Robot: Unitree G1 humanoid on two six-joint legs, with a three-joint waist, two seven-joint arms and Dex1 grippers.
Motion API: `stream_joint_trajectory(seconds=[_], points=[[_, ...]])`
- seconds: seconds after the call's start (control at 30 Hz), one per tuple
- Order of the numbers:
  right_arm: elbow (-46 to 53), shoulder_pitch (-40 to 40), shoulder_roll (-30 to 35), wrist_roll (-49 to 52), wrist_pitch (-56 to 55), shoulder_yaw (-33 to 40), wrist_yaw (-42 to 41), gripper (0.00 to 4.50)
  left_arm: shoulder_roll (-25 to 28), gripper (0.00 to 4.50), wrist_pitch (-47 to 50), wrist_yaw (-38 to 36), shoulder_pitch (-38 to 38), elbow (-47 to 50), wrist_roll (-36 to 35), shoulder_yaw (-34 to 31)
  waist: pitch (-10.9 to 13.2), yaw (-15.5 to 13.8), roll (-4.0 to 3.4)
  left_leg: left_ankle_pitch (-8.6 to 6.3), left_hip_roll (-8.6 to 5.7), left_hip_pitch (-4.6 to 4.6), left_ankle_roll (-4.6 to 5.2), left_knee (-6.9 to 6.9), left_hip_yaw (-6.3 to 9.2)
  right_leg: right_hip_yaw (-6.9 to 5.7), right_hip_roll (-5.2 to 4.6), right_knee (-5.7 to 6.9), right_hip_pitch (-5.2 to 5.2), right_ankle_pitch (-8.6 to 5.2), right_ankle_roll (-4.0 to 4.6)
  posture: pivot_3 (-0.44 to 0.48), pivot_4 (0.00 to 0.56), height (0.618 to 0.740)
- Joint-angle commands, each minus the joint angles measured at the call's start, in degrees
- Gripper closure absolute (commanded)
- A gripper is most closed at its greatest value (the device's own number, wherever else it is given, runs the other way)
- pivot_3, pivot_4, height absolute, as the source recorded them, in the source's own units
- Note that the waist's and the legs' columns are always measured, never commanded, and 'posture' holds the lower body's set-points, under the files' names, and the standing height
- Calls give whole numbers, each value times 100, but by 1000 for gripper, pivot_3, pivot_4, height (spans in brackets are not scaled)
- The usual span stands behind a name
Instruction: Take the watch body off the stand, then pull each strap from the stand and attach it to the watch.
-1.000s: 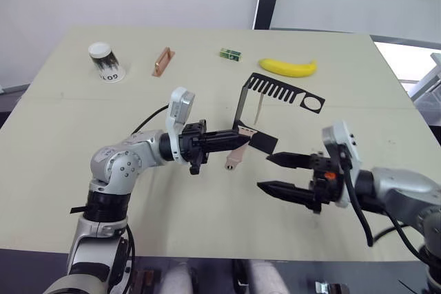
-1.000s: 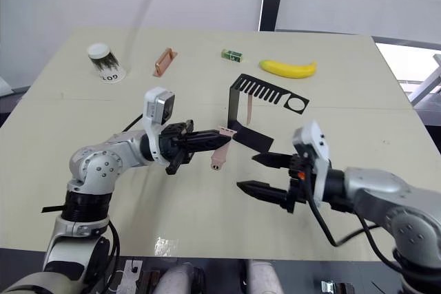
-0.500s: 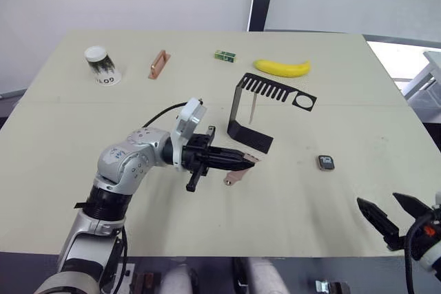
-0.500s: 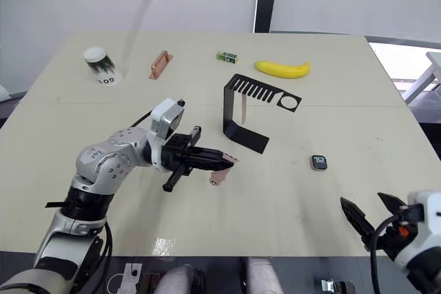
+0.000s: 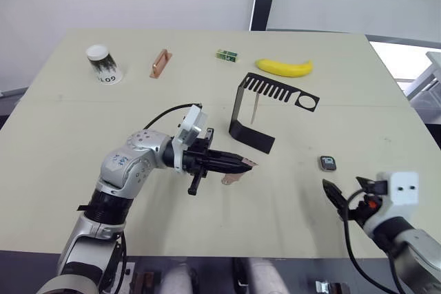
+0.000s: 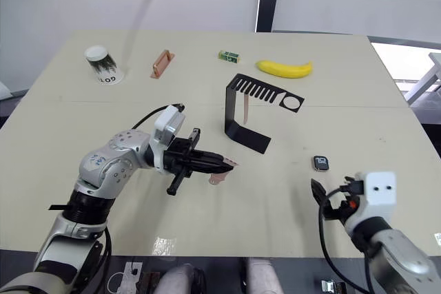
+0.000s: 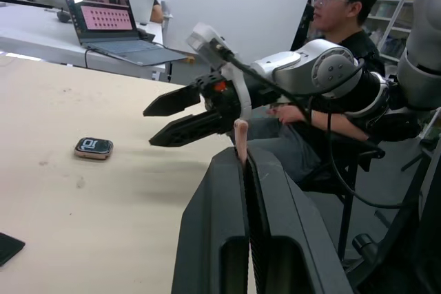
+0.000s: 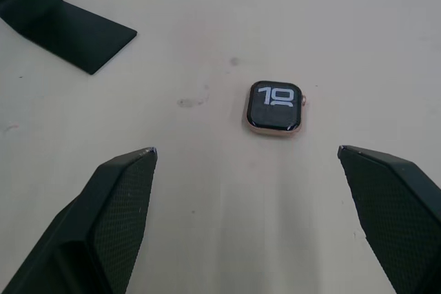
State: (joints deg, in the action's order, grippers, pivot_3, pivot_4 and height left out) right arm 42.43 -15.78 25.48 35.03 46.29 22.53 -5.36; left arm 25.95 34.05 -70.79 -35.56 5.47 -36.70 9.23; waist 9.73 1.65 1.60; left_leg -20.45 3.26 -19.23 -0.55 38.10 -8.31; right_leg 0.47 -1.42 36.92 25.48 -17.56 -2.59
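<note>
Beige table point(image 5: 83, 115): carries every item listed below.

Left gripper point(image 5: 242, 164): black fingers pressed together, pinching one pink strap point(image 5: 234, 175) near its upper end; the strap's free end hangs clear of the tabletop. In the left wrist view the strap tip point(image 7: 240, 137) pokes up between the closed fingers.

Right gripper point(image 8: 262, 218): fingers spread wide, holding nothing, poised low over the table with the watch body point(image 8: 274, 108) lying between and just ahead of the fingertips, untouched.

Black stand point(image 5: 248, 111): upright at mid-table, comb-toothed arm pointing right; second strap point(image 5: 254, 109) hangs from it.

Yellow banana point(image 5: 285, 67), cup point(image 5: 104, 64), copper bar point(image 5: 160, 62), green block point(image 5: 226, 54): along the far edge.

Watch body: screen up, flat on the table, right of the stand base and well apart from it.

Change since half a second ago: right gripper has come in from the near right corner towards the watch body; left gripper keeps its clamp on the strap, roughly in place.
</note>
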Motion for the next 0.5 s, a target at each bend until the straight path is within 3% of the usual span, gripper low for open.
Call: stream_joint_trajectory(seconds=[0.03,0.5], points=[[-574,470,-169,-621,-242,-351,368,37,43,4500,-202,-31,48,59,99,-42,0,0,0,0,0,1,0,1,0,0,0,0,-1,0,0,0,150,740],[-1500,1254,-889,-1275,-483,-503,570,37,59,4500,-131,209,156,302,131,-49,-1,20,-4,3,0,2,5,4,-4,1,-2,11,1,1,-1,0,150,740]])
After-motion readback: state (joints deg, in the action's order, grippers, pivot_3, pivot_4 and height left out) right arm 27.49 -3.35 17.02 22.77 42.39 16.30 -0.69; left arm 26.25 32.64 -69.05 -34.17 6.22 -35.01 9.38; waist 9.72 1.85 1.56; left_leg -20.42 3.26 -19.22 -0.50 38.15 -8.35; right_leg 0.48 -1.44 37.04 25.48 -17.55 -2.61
